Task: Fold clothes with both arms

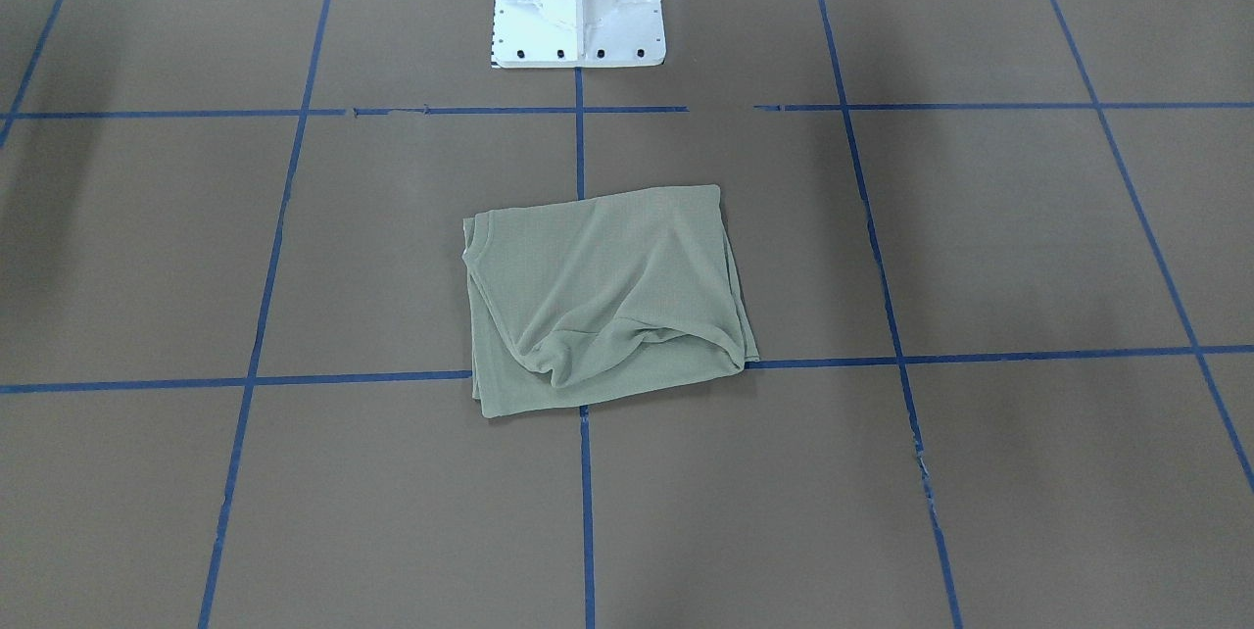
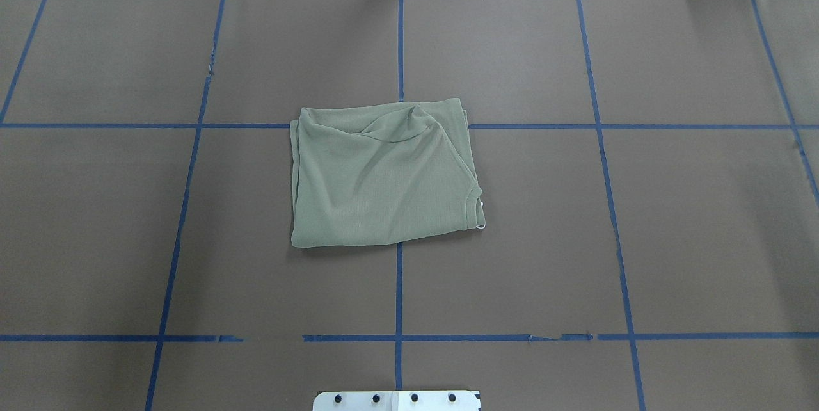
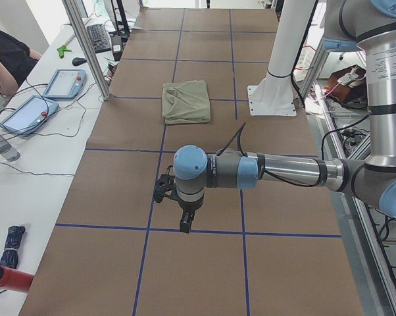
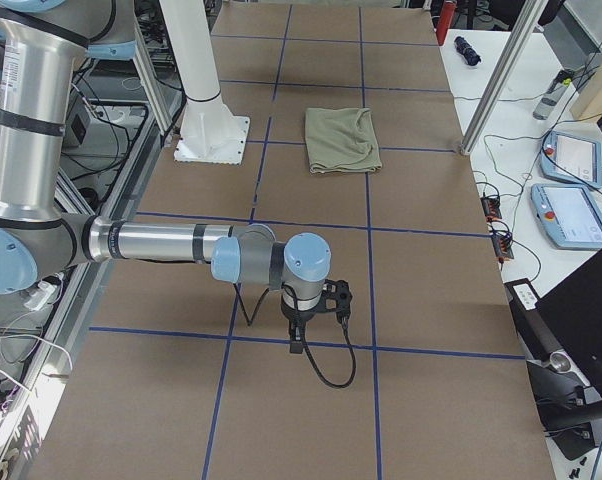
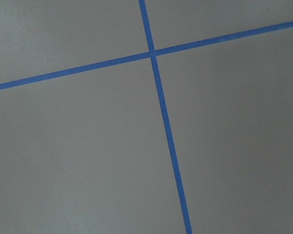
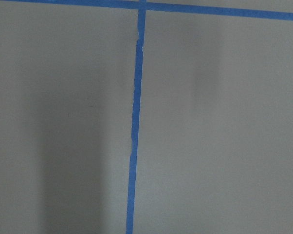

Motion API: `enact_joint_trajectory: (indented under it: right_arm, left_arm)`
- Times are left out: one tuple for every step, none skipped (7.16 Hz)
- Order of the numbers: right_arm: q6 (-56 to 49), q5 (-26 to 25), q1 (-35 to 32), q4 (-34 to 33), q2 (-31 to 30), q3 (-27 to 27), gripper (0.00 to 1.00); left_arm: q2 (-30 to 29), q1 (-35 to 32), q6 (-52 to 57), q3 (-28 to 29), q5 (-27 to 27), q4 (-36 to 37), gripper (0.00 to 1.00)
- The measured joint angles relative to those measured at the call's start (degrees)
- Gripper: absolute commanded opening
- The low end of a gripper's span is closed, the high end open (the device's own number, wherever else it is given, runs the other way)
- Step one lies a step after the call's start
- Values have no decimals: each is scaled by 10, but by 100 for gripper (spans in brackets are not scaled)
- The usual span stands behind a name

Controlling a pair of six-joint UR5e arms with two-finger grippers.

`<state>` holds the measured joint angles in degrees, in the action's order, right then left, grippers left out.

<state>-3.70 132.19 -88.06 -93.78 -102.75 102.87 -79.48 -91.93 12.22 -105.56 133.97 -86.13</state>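
At mid-table, over a crossing of the blue tape lines (image 2: pixel 399 46): sage-green shirt (image 2: pixel 381 180), folded to a rough rectangle, flat on the brown table (image 2: pixel 128 238). Rumpled along the edge away from the robot, with a loose fold there. Round neck at the corner toward the robot's right, a sliver of white tag (image 2: pixel 482 206) poking out beside it. Near the white pedestal base (image 1: pixel 578 12), one tape line between them.

Well apart from both sets of fingers. Left gripper (image 3: pixel 184 225), seen only from the table's left end: pointed down well above a tape line, on a forearm stretched level, shirt far beyond it. Fingers spread or pressed together: cannot tell. Right gripper (image 4: pixel 297 343), seen only from the right end: hanging downward over a tape line, black cable looped beneath, shirt well past it. Finger state again impossible to tell.

Both wrist views: brown surface and blue tape crossings. Off the table's far side, a white bench with two tablets (image 3: pixel 60 84).
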Motion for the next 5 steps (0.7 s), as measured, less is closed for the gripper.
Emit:
enact_joint_trajectory:
  right_arm:
    - [0,0,0,0,0,0,100]
    - [0,0,0,0,0,0,100]
    - [0,0,0,1,1,1,100]
    - [-1,0,0,1,1,1,100]
    - [-2,0,0,1,1,2,100]
  left_arm:
    - [0,0,0,0,0,0,100]
    - [0,0,0,0,0,0,100]
    - [0,0,0,0,-1,0,100]
    - [0,0,0,2,-1,0,100]
    - [0,-1,0,4,-1,0,100]
